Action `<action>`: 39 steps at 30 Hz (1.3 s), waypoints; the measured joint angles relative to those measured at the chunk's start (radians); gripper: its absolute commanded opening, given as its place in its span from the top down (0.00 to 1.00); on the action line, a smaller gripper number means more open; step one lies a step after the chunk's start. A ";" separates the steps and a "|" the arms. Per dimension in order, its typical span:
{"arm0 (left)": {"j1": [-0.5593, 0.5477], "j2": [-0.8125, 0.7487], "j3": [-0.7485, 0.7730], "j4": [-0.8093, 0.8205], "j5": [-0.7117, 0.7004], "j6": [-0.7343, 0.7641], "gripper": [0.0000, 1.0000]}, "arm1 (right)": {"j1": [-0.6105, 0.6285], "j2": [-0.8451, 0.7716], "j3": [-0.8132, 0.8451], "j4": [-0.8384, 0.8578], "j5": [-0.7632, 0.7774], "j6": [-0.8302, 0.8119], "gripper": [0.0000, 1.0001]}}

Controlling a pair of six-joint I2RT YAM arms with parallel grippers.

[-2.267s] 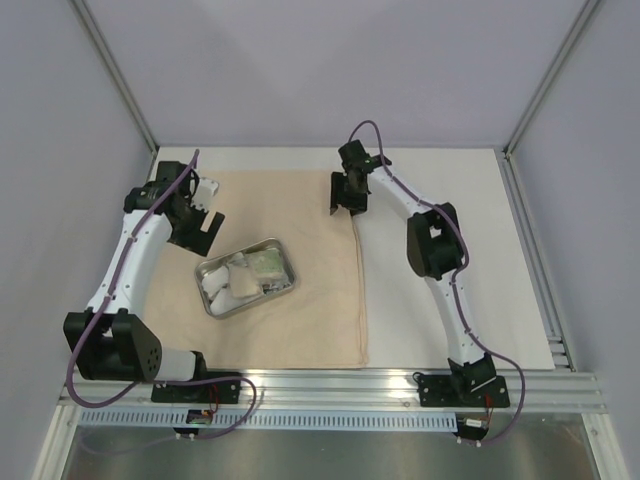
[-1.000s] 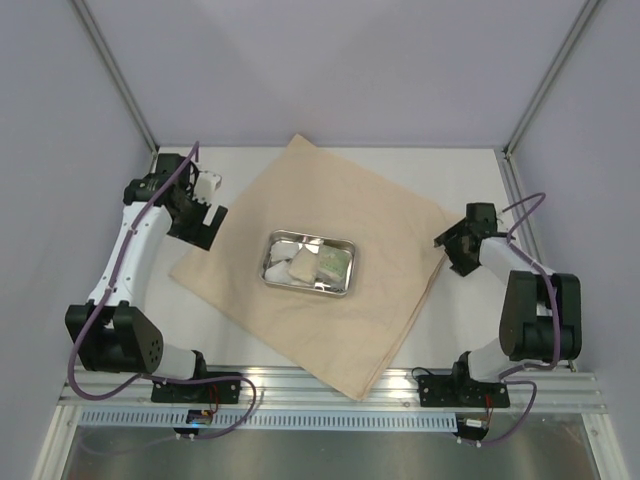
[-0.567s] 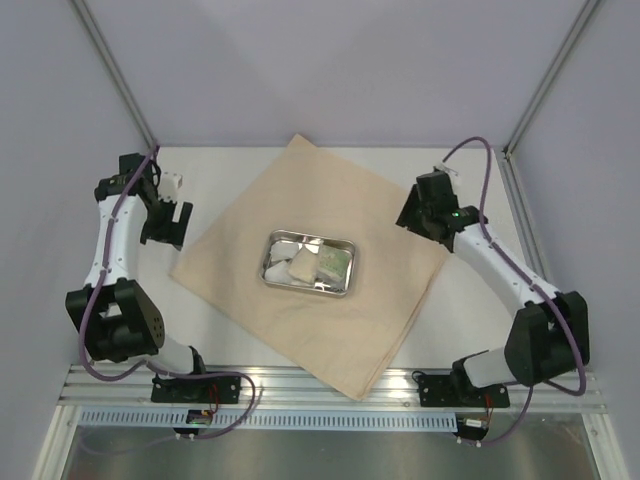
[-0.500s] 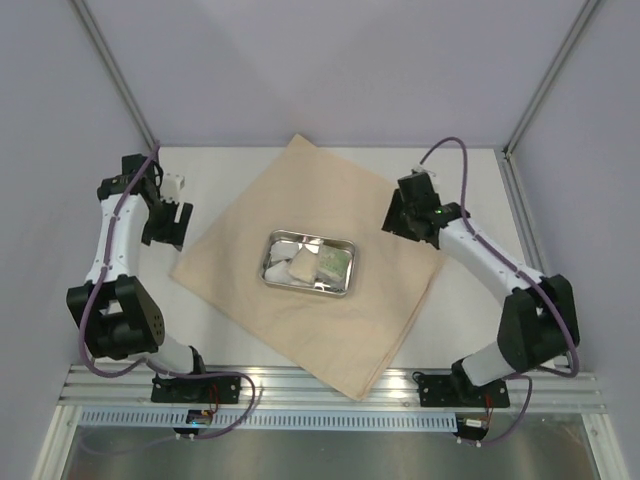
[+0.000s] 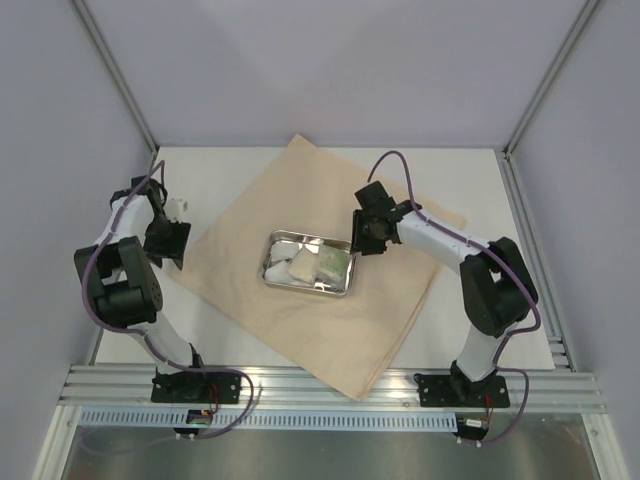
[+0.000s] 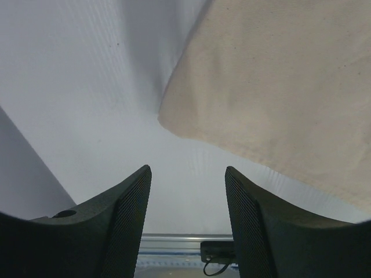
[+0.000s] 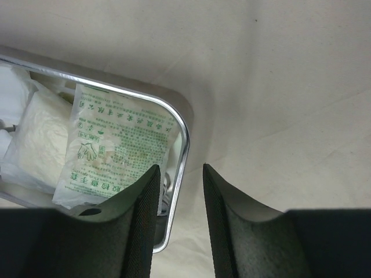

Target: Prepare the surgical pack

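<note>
The beige cloth point(image 5: 300, 330) lies spread as a diamond on the white table. The steel tray point(image 5: 305, 290) sits at its middle, holding a green-printed packet point(image 5: 333, 262) and white gauze point(image 5: 283, 262); scissors and tweezers are hidden. My right gripper point(image 5: 362, 240) is open at the tray's right end. In the right wrist view the right gripper point(image 7: 180, 168) has its jaws astride the tray rim point(image 7: 184, 130), beside the packet point(image 7: 122, 145). My left gripper point(image 5: 172, 245) is open and empty, just off the cloth's left corner point(image 6: 174, 124), above bare table point(image 6: 87, 87).
An aluminium rail point(image 5: 330, 385) runs along the front edge, and the cloth's near corner point(image 5: 362, 392) reaches it. Grey walls and metal posts point(image 5: 120, 90) enclose the table at the back and sides. The left wrist view shows the rail point(image 6: 174, 240) between the fingers.
The cloth went from square-on to a diamond with the tray at its middle. Over the last second my right arm swung in from the right edge to the tray. My left gripper shifted to the cloth's left corner.
</note>
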 measured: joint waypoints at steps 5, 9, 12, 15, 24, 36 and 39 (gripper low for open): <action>0.000 0.078 -0.026 0.026 0.003 -0.005 0.37 | 0.014 0.048 0.000 0.003 -0.037 0.002 0.69; 0.000 0.095 -0.026 0.042 0.018 -0.006 0.37 | 0.019 0.092 0.001 -0.011 -0.050 -0.028 0.87; 0.000 0.095 -0.026 0.053 0.023 -0.009 0.37 | 0.019 0.095 0.026 -0.032 -0.016 -0.056 0.96; 0.000 0.095 -0.026 0.058 0.026 -0.009 0.37 | 0.008 0.095 0.061 -0.064 0.017 -0.115 0.98; 0.000 0.095 -0.026 0.059 0.034 -0.009 0.37 | -0.050 0.127 0.084 -0.113 0.064 -0.230 0.98; 0.000 0.089 -0.026 0.054 0.043 -0.009 0.36 | -0.052 0.193 0.163 -0.096 0.006 -0.326 0.99; 0.000 0.086 -0.026 0.053 0.043 -0.009 0.36 | -0.051 0.204 0.173 -0.087 -0.004 -0.325 0.96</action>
